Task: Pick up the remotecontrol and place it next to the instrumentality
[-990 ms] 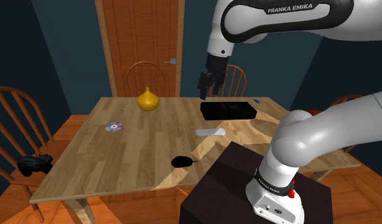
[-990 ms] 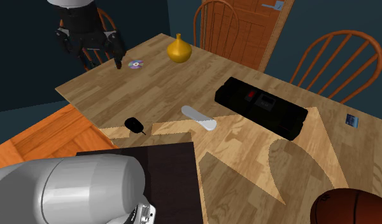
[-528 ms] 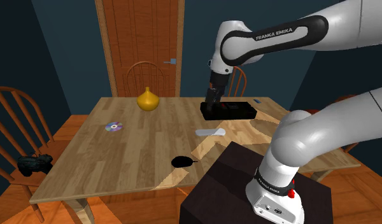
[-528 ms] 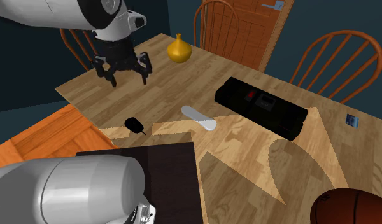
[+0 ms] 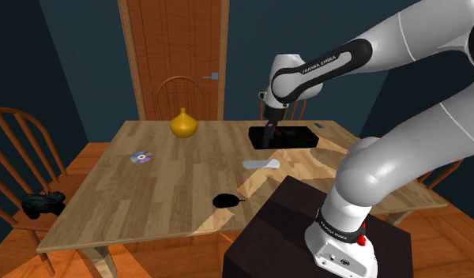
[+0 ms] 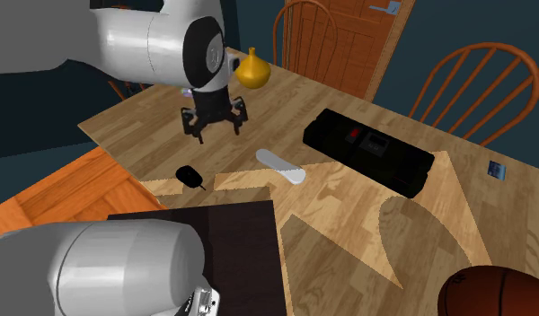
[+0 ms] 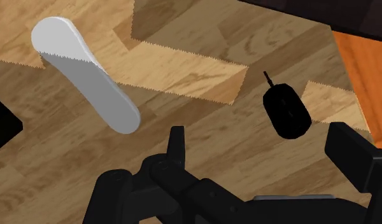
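The remote lies on the table. In the shoulder view, the box sits close behind the remote. The mouse is before it, beside the stand. The disc is well to its left, and the vase behind it to the left.

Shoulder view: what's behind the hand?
The long black box on the table. The hand covers a strip near the box's end at that view's left. The second exterior view shows the hand apart from the box, over bare wood.
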